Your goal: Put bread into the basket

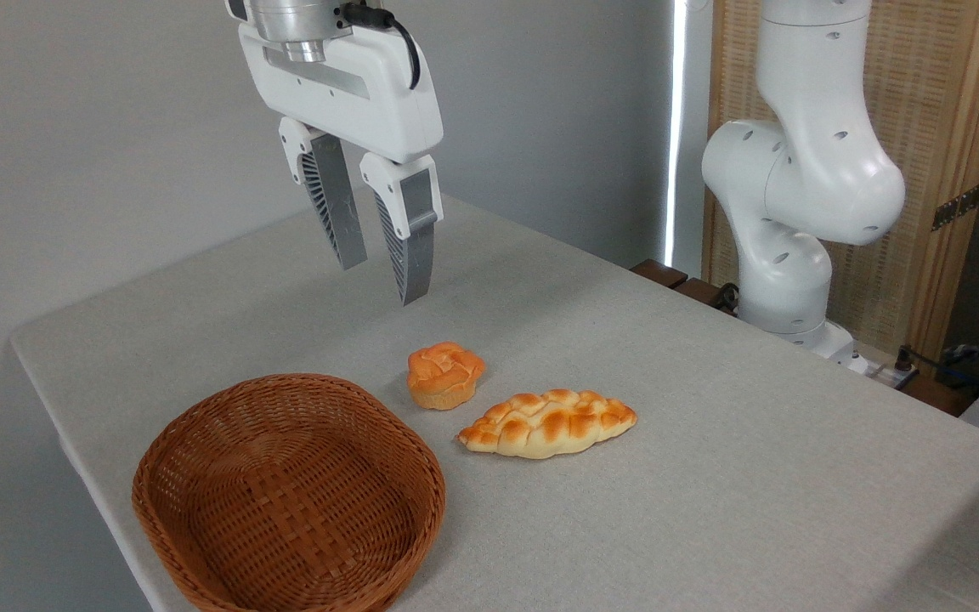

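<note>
The bread [445,375], a small round orange bun with a knotted top, rests on the grey table just right of the basket's far corner. The brown wicker basket [200,544] sits at the front left with nothing inside. My gripper [383,280] hangs well above the table, up and slightly left of the bun, its grey fingers [411,242] open with nothing between them.
A longer braided golden loaf [547,423] lies right of the bun, close to it. The arm's white base [783,280] stands at the table's far right edge. The grey table [710,493] ends near the basket at the left.
</note>
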Available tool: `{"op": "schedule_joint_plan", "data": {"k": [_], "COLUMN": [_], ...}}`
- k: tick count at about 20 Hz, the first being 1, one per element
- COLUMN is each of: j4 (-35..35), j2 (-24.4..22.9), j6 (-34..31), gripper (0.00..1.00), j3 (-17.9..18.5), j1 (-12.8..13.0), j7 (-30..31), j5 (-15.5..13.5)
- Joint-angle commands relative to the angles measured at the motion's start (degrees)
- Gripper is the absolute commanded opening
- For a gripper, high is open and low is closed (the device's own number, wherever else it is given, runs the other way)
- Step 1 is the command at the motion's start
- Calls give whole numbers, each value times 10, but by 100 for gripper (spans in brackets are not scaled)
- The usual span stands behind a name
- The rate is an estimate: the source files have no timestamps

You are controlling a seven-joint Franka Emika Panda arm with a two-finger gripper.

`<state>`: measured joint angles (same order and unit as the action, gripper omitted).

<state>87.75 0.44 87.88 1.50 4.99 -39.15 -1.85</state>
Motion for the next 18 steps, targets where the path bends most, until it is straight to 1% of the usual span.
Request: {"op": "schedule_joint_plan", "data": {"k": [1, 13, 18], "j4": [1, 1, 27], "j2": [2, 2, -10], "j6": [1, 1, 4], "gripper": [100, 100, 100], "j3": [4, 3, 3], "j1": [4, 4, 5], "j7": [0, 0, 0], "j5": [-9, -9, -9]}}
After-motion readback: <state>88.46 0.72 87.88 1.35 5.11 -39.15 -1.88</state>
